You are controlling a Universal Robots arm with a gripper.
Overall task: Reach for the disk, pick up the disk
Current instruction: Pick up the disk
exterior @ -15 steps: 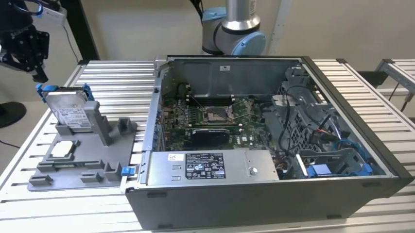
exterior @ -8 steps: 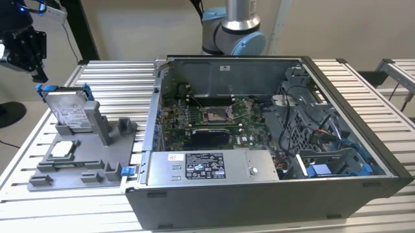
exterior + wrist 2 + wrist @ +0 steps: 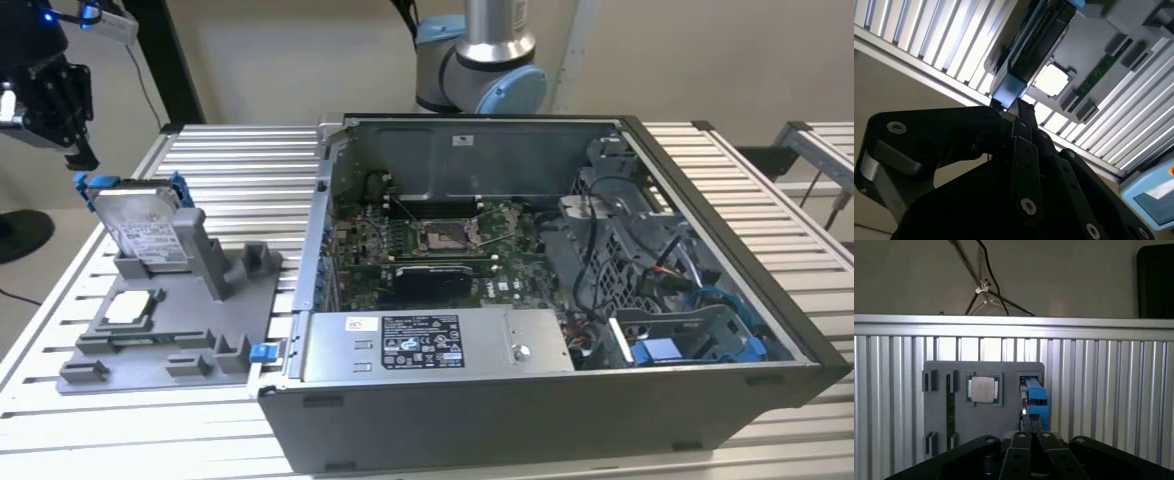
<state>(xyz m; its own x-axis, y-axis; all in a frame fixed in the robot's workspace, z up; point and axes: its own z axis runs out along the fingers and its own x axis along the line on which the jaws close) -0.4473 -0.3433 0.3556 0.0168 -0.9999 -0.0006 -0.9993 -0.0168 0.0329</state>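
The disk (image 3: 140, 225) stands upright on its edge in a slot of a grey fixture (image 3: 174, 345) at the exterior view's left. It is silver-grey with a white label and blue side rails. My gripper (image 3: 80, 155) hangs just above the disk's top far corner, apart from it, its black fingers pressed together and holding nothing. In both wrist views the disk appears edge-on past the fingertips, as a dark slab with a blue rail end (image 3: 1034, 40) (image 3: 1036, 400). The gripper (image 3: 1016, 102) (image 3: 1033, 432) is shut in these views too.
A white-topped square chip (image 3: 127, 305) (image 3: 983, 389) and a green memory stick (image 3: 950, 410) lie in the same fixture. An open computer case (image 3: 534, 300) stands to the exterior view's right on the slatted aluminium table (image 3: 200, 150). The arm's base (image 3: 481, 70) rises behind the case.
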